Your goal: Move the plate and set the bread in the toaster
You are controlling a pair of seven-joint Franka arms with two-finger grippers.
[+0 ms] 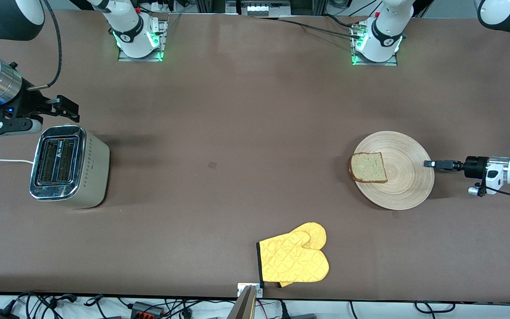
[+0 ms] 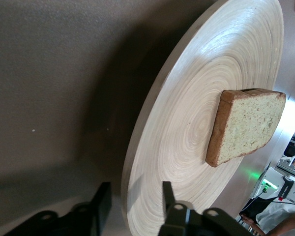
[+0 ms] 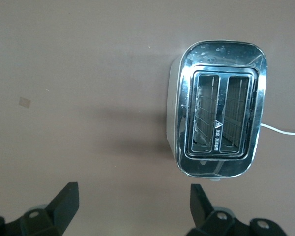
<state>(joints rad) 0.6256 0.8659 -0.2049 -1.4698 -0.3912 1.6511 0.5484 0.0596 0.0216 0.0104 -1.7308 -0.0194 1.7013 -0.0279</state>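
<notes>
Toward the left arm's end of the table lies the round, ring-grained wooden plate (image 1: 403, 186), speckled brown bread (image 1: 368, 167) on it. The left gripper (image 1: 428, 164) straddles its rim, fingers seemingly not quite clamped. Over the table beside the shiny chrome toaster (image 1: 69, 166) hangs the right gripper (image 3: 132, 199), spread wide. A quilted yellow mitt (image 1: 295, 259) lies nearer the camera.

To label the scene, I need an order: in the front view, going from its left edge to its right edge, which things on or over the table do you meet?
Right gripper → toaster → yellow oven mitt → bread → plate → left gripper.
</notes>
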